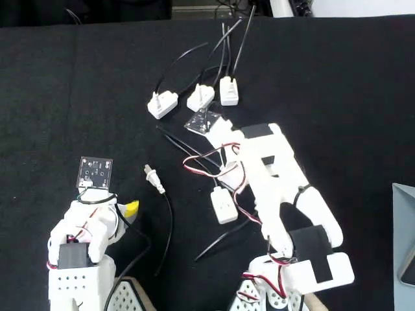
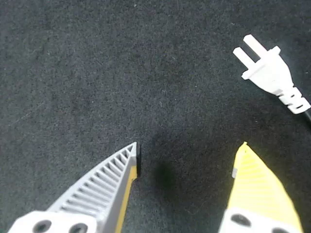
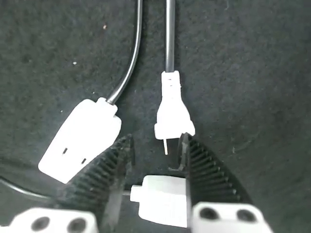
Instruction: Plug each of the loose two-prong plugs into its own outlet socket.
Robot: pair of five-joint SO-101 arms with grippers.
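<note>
One loose two-prong plug (image 2: 269, 73) lies flat on the mat (image 2: 97, 73) just beside the left gripper (image 2: 189, 144), which gapes wide, empty. Probably light hard plastic with a springy cord (image 1: 167, 220), so I'd pinch the body's flat sides behind the prongs (image 2: 248, 48).

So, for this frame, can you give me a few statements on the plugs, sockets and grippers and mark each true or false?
1. The left gripper is open, with nothing between its fingers. True.
2. The loose plug near it is held in that gripper. False: it lies on the table, apart from the gripper.
3. In the right wrist view, a second plug lies with its prongs pointing toward the right gripper. True.
4. The socket beside that second plug already has a plug in it. False: its two slots are bare.
</note>
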